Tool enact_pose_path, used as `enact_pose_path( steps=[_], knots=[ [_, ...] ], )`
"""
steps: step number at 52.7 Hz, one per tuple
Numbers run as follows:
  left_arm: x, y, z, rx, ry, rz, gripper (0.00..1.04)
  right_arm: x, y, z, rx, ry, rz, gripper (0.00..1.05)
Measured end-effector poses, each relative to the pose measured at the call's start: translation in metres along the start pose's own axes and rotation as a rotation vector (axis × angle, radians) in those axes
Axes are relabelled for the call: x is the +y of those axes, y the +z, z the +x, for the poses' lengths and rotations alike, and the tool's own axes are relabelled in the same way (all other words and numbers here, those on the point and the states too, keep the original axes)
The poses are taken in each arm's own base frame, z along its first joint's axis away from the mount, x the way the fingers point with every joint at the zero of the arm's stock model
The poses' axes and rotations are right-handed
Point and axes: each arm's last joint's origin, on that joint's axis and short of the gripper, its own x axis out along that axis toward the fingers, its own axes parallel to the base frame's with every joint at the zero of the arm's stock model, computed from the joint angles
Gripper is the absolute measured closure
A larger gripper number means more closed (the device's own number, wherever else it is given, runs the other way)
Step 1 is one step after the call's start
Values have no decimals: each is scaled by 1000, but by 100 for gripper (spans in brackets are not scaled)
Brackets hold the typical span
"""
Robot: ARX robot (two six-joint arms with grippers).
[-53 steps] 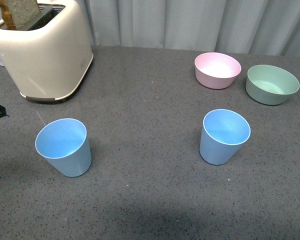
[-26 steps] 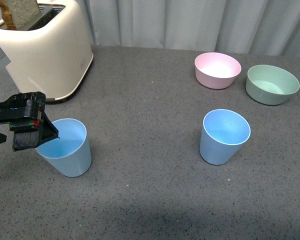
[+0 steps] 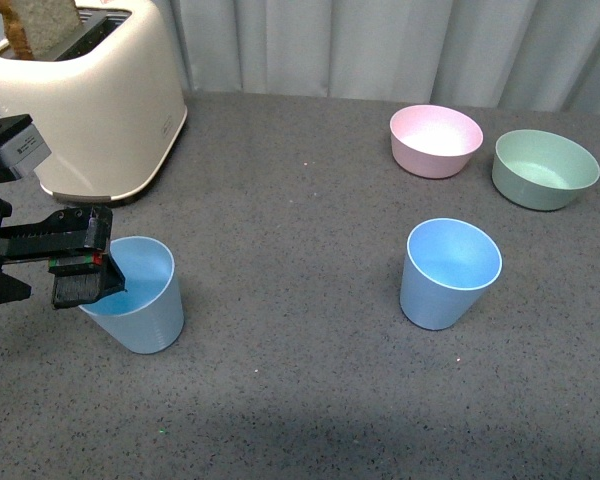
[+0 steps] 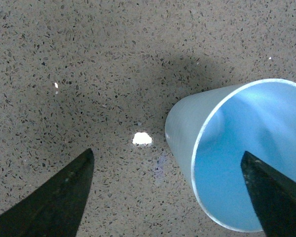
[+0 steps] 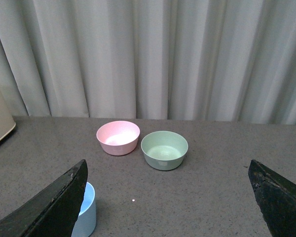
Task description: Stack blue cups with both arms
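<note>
Two light blue cups stand upright on the grey table: the left cup (image 3: 148, 305) and the right cup (image 3: 450, 272). My left gripper (image 3: 104, 262) comes in from the left edge and is open at the left cup's near-left rim. In the left wrist view the left gripper (image 4: 166, 154) straddles the wall of the left cup (image 4: 222, 148), one finger over the cup's inside and one outside. My right gripper (image 5: 167, 163) is open and empty, well above the table; the right cup (image 5: 87, 212) shows beside its left finger. The right arm is out of the front view.
A cream toaster (image 3: 90, 100) with a slice of bread stands at the back left, close behind the left arm. A pink bowl (image 3: 435, 140) and a green bowl (image 3: 543, 168) sit at the back right. They also show in the right wrist view, pink bowl (image 5: 118, 137), green bowl (image 5: 164, 149).
My left arm has come in from the left edge to the left cup, and its open fingers now sit at the cup's rim. The cups and bowls have not moved.
</note>
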Motion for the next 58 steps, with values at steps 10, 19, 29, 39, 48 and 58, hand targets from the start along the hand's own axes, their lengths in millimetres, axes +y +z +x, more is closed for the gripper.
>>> enact_pose_path(
  steps=[10,19,29,39,48,58],
  knots=[
    [-2,5,4,17,-6,-43,51,0,0,0,0,0,0,10],
    [-5,6,4,25,-11,-49,80,0,0,0,0,0,0,10],
    [-7,5,3,30,-11,-49,101,0,0,0,0,0,0,10],
    [-26,14,-18,-30,-29,22,101,0,0,0,0,0,0,10],
    [-64,26,-13,-38,-45,133,101,0,0,0,0,0,0,10],
    [-98,29,7,-2,-47,215,101,0,0,0,0,0,0,10]
  ],
)
